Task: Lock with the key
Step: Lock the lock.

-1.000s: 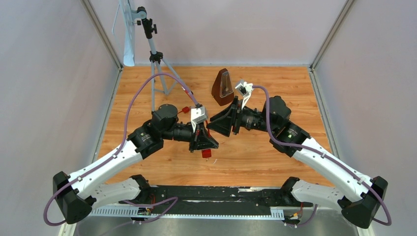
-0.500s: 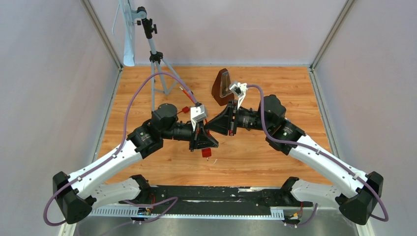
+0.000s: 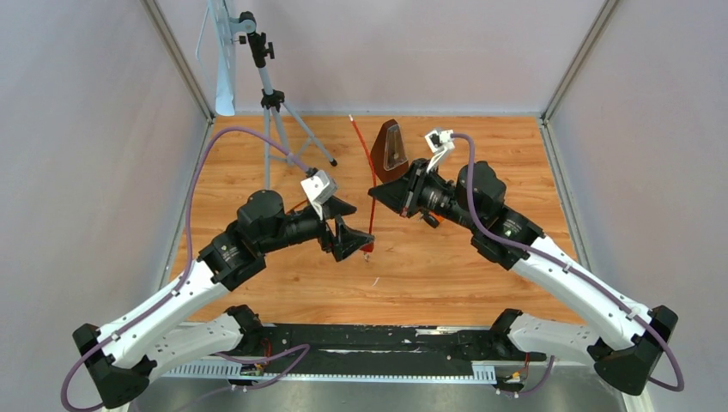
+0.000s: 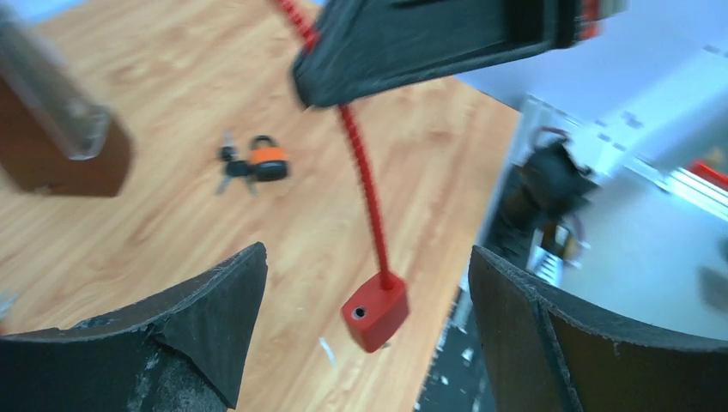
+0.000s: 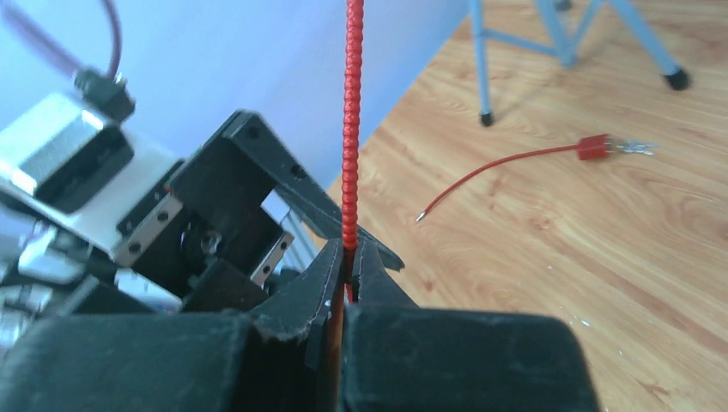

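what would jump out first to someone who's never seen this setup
The red ribbed cable catches the eye first. The right gripper is shut on it in mid-air, and its red lock block dangles just in front of the wide-open left gripper. Next comes a small orange padlock with keys, lying on the wooden table.

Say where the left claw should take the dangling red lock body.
Grip the red lock body across its flat sides, probably straight ahead from the open left claw: it hangs between its jaws, below the cable that the shut right claw pinches.
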`<state>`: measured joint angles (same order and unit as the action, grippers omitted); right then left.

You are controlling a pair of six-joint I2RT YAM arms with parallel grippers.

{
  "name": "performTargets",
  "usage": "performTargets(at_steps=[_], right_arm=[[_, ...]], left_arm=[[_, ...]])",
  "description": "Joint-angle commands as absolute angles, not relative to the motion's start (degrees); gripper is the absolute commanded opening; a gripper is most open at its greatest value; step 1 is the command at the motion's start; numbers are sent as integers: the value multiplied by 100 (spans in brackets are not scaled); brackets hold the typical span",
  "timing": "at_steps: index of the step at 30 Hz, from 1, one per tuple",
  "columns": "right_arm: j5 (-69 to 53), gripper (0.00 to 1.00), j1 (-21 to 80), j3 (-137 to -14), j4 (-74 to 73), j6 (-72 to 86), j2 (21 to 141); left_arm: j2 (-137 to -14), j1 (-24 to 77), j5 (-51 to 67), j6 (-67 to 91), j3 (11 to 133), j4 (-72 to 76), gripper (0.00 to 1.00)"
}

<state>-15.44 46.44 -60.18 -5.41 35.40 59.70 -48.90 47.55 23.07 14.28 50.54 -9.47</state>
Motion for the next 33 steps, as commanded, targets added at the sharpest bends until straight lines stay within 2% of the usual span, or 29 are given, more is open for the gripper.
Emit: performTargets(at_steps=[1,4,7,15,21,25,27,29,33], right_arm=[[103,0,4671,-6737,-1245,4268,6216],[1210,0,4685,-7097,-2077,5083,6572],[1794,0,4685,-7249,-2495,5767,6853],[2236,0,4685,-7745,-3313,6762,7480],[2207,0,4685,-7866,-3610,7155,7725],[2169,0,4685,-7826,-3650,7246,7718],[2144,0,4687,-7808,-3669,7276,7704],[2089,0,4685,-7776,-3674,7301,7683],[1812,0,4615,-7748,-3674,7292,7670]], left_arm=[[-4959,4764,521,1473,5048,-810,92],[-5214,4768,167,1618,5075,-565,90],[-5501,4777,-179,1813,5013,-244,85],[-6007,4933,-724,2022,4573,885,83],[-6673,5054,-744,1727,4605,1312,72],[-6872,5062,-582,1695,4574,1633,53],[-6952,5062,-556,1685,4608,1671,35],[-7013,5062,-389,1610,4643,1704,23],[-7098,5062,455,1271,4660,1850,10]])
